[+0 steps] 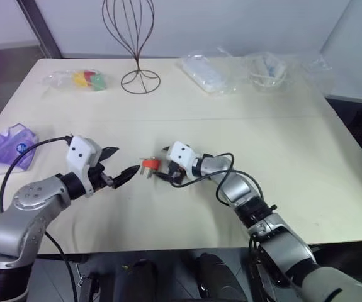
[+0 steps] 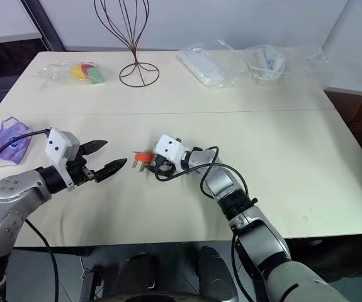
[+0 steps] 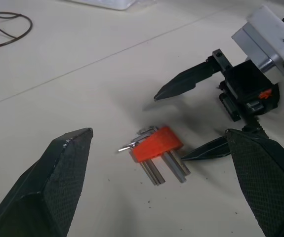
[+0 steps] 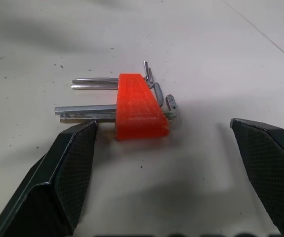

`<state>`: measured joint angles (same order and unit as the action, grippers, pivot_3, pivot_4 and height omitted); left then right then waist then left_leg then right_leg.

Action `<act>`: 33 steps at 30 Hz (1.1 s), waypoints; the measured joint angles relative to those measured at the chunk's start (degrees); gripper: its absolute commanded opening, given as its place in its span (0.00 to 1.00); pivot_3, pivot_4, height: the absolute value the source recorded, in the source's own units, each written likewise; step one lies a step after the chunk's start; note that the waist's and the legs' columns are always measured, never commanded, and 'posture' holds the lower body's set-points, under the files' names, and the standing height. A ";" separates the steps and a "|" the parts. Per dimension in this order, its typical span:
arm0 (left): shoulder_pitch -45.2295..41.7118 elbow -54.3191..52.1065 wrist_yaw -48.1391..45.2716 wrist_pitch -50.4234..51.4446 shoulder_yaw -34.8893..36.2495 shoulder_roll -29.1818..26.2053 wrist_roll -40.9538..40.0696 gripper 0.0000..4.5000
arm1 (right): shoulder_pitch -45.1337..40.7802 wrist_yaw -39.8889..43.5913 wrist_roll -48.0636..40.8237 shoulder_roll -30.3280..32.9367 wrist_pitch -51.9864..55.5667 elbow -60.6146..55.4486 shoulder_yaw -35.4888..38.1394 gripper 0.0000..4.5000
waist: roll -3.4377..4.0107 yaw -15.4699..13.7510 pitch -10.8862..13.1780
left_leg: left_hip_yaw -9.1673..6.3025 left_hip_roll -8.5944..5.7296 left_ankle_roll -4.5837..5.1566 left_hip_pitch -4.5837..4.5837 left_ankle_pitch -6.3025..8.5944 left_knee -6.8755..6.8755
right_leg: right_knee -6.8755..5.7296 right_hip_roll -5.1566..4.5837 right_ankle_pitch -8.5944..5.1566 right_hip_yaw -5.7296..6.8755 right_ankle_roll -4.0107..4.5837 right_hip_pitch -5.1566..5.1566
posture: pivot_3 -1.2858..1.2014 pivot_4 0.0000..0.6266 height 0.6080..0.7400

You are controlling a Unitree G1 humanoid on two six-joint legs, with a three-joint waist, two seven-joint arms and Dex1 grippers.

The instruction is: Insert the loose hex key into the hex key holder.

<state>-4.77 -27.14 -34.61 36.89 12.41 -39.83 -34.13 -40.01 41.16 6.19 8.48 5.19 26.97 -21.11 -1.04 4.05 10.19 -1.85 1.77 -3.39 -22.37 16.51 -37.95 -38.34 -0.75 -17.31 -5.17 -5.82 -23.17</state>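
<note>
The hex key holder [image 1: 150,164] is a small orange-red block lying flat on the cream table [image 1: 281,145], with several grey keys [image 4: 85,112] sticking out of it. My left gripper [image 1: 121,165] hovers just left of it, open and holding nothing. From the right, my right gripper [image 1: 160,163] faces it, also open and holding nothing. One right fingertip [image 4: 80,143] lies close beside the long keys, and the block sits just past the tips. The loose hex key is out of view.
A dark wire stand [image 1: 140,44] rises at the back middle. Clear plastic bags [image 1: 209,72] lie at the back right, and a bag of coloured pieces [image 1: 86,80] at the back left. A purple pouch [image 1: 11,148] rests near the left edge.
</note>
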 measured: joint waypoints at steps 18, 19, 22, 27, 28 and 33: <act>-0.23 0.01 0.15 -0.33 -0.30 1.52 1.81 1.00 | -3.87 4.09 -0.86 -2.78 -3.38 9.26 1.01 0.22 | 0.00 -0.01 -0.01 | 0.01 0.00 -0.01 0.06 0.00 -0.01 | -0.09 -0.01 0.01 0.00 0.01 0.03 | 0.52 0.24 1.00; -0.23 0.01 0.15 -0.35 -0.30 1.57 2.01 1.00 | -3.94 4.08 -0.81 -2.78 -3.66 9.39 1.01 0.22 | 0.00 -0.04 -0.01 | 0.00 0.00 -0.01 0.06 0.00 -0.01 | -0.09 -0.01 0.01 0.00 0.01 0.03 | 0.52 0.24 1.00; -0.23 0.01 0.14 -0.36 -0.30 1.71 2.28 1.00 | -3.88 3.05 -0.10 -2.68 -5.10 9.38 0.84 0.22 | 0.00 -0.03 -0.01 | 0.00 0.01 -0.01 0.06 0.00 -0.01 | -0.09 -0.02 0.01 0.00 0.01 0.02 | 0.52 0.24 1.00; -1.94 0.71 -0.31 0.23 -0.10 2.39 0.67 1.00 | -3.21 -4.95 6.58 2.14 -11.01 5.89 0.32 0.22 | 0.01 -0.55 0.00 | -0.01 -0.04 -0.02 -0.06 -0.01 -0.04 | -0.08 -0.14 0.01 0.02 0.00 -0.05 | 0.52 0.24 1.00; -3.09 1.31 -0.44 0.48 0.22 2.43 -0.37 1.00 | -3.17 -6.73 8.64 4.40 -12.79 4.19 0.16 0.22 | 0.00 -0.66 0.00 | 0.01 -0.05 -0.02 -0.08 -0.01 -0.05 | -0.05 -0.15 0.01 0.01 0.00 -0.07 | 0.52 0.24 1.00; -9.89 4.48 -3.22 3.52 0.69 2.38 -5.83 1.00 | -2.82 -14.13 18.69 14.10 -23.60 -5.33 -0.64 0.22 | 0.00 -0.41 0.00 | 0.03 -0.10 -0.01 -0.09 -0.01 0.00 | 0.00 -0.07 0.01 0.01 0.00 -0.10 | 0.52 0.24 1.00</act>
<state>-14.66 -22.66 -37.83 40.41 13.10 -37.45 -39.96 -42.83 27.02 24.87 22.58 -18.41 21.64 -21.74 -1.04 3.63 10.20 -1.82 1.67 -3.41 -22.46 16.51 -37.96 -38.35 -0.82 -17.30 -5.16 -5.83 -23.28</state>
